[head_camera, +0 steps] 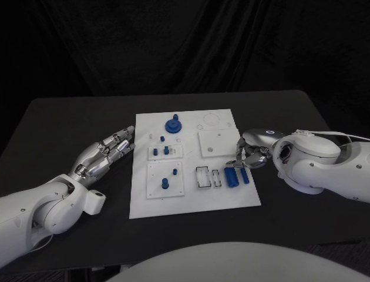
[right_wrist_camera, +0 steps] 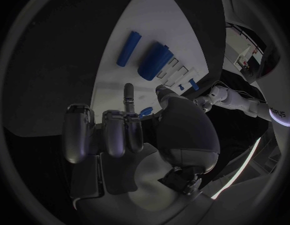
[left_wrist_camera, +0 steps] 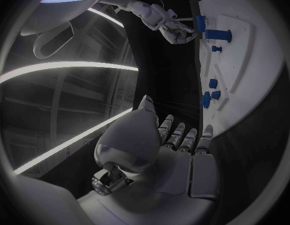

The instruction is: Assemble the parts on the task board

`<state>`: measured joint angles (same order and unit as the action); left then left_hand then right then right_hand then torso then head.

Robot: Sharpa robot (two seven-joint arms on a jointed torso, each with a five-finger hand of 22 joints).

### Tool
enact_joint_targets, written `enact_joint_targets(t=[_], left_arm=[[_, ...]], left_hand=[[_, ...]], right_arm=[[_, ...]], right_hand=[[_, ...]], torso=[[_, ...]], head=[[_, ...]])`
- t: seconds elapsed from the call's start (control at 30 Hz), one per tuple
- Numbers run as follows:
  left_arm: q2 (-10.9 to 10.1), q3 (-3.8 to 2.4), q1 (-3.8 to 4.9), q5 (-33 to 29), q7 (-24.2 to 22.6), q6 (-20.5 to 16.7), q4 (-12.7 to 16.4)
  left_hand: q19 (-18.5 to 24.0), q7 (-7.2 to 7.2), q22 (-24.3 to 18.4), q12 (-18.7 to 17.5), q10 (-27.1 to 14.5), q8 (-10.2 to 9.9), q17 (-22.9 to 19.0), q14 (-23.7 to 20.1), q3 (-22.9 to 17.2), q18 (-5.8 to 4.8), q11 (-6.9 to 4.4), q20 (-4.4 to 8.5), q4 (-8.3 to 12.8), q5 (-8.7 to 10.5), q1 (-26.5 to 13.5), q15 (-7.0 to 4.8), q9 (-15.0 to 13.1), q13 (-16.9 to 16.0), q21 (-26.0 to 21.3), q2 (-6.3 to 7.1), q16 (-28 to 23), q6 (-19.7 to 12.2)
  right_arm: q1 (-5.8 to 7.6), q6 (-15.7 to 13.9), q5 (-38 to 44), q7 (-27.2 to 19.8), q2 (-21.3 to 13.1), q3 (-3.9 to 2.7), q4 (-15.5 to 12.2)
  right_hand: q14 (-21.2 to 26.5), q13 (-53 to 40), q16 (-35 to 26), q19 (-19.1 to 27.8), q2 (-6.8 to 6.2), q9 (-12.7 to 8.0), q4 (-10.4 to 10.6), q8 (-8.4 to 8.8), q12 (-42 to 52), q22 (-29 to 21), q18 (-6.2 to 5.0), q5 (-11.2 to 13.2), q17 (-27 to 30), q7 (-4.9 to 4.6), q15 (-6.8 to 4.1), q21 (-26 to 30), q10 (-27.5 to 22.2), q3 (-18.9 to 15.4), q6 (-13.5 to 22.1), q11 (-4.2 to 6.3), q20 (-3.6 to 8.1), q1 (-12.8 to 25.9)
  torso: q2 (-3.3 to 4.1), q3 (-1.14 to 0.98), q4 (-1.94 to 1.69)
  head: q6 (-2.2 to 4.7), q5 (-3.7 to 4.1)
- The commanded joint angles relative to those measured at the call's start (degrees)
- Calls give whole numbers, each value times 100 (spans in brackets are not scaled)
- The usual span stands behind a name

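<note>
Lying flat in the middle of the black worktop [head_camera: 58, 117] is the white board [head_camera: 194, 200]. Blue parts [head_camera: 236, 175] lie at its 4 o'clock corner, and a round blue part [head_camera: 174, 124] stands near 12 o'clock. The right hand [head_camera: 251, 150] hangs just above the blue parts, fingers [right_wrist_camera: 128, 96] curled, holding nothing. The left hand [head_camera: 107, 151] rests at the board's 9 o'clock edge, fingers [left_wrist_camera: 182, 135] straight and empty.
</note>
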<state>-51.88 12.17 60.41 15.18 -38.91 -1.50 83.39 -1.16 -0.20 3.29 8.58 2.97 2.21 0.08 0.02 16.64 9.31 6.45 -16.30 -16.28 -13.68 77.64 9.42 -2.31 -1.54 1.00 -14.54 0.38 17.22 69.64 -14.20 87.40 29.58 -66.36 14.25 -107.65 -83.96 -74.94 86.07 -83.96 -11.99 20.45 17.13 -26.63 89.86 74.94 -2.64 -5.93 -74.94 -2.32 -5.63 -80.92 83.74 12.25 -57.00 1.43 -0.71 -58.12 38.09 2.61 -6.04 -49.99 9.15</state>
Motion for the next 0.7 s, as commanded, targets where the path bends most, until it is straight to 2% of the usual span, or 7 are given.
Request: enact_joint_targets(t=[0.03, 0.17, 0.23, 0.3, 0.4, 0.63, 0.7], left_arm=[[3, -5, -10, -32, -416, 44, 8], [-2, -5, -13, -32, -410, 52, 10], [-10, -5, -15, -32, -403, 54, 14], [-17, -5, -15, -32, -399, 56, 17], [-27, -5, -17, -32, -392, 58, 20], [-38, -5, -20, -32, -376, 64, 27], [-39, -5, -20, -32, -372, 67, 29]], left_hand=[[19, 1, -8, 7, -39, 1, -8, -2, -29, 97, -20, 24, -14, -22, -5, -18, -6, 5, -21, -50, -38, 7], [18, 1, -6, 6, -40, -1, -8, -2, -32, 97, -20, 22, -15, -24, -3, -15, -5, 6, -20, -54, -38, 1], [18, 1, -6, 6, -40, -1, -8, -2, -32, 97, -20, 22, -15, -24, -3, -15, -5, 6, -20, -54, -38, 1], [18, 3, -6, 3, -43, -2, -8, -2, -35, 97, -19, 19, -15, -28, -1, -11, -4, 6, -20, -60, -38, -4], [18, 4, -7, 4, -43, -3, -8, -2, -37, 97, -18, 17, -15, -31, 0, -6, -4, 6, -20, -65, -38, -5], [18, 5, -5, 1, -45, -4, -8, -2, -38, 97, -17, 16, -15, -33, 1, -4, -4, 7, -20, -67, -38, -7], [17, 7, -4, 0, -46, -4, -8, -2, -39, 97, -15, 14, -15, -35, 2, -1, -3, 7, -19, -69, -38, -9]], right_arm=[[-37, 91, 267, 273, 37, -2, -18], [-89, 143, 322, 303, 81, -2, -24], [-137, 184, 372, 339, 99, -2, -32], [-163, 217, 436, 374, 108, -2, -35], [-196, 308, 548, 457, 120, -2, -41], [-250, 537, 650, 581, 153, -3, -58], [-261, 546, 660, 583, 170, -3, -60]], right_hand=[[-477, -1506, 39, -432, 12, 47, 0, -67, 14, 1268, 79, 98, -778, 15, -49, -37, 626, -54, -68, 34, 56, 117], [-487, -1506, 74, -434, -45, 157, 6, -202, 14, 1279, 87, 276, -839, 59, -87, -100, 626, -146, -162, 70, 86, 309], [-493, -1506, 98, -434, -105, 261, 5, -303, 14, 1288, 95, 302, -879, 98, -125, -152, 626, -462, -179, 109, 127, 550], [-493, -1506, 106, -430, -36, 355, 8, -388, 14, 1291, 98, 303, -892, 123, -145, -179, 626, -793, -179, 133, 150, 592], [-497, -1506, 123, -427, -41, 483, 9, -509, 14, 1295, 102, 302, -921, 156, -168, -212, 626, -981, -205, 162, 172, 696], [-494, -1506, 119, -420, -12, 582, 9, -591, 14, 1293, 100, 301, -912, 177, -183, -218, 626, -1094, -211, 182, 187, 813], [-487, -1506, 105, -412, 43, 626, 7, -617, 14, 1287, 96, 300, -881, 183, -189, -206, 626, -1056, -198, 188, 192, 830]], torso=[[2, 6, -8], [6, 6, 0], [5, 8, -5], [4, 11, -13], [4, 12, -15], [4, 9, -13], [4, 10, -15]], head=[[-1, 13], [-1, -5], [-1, -7], [-1, -5], [-1, -9], [-1, -14], [-1, -12]])
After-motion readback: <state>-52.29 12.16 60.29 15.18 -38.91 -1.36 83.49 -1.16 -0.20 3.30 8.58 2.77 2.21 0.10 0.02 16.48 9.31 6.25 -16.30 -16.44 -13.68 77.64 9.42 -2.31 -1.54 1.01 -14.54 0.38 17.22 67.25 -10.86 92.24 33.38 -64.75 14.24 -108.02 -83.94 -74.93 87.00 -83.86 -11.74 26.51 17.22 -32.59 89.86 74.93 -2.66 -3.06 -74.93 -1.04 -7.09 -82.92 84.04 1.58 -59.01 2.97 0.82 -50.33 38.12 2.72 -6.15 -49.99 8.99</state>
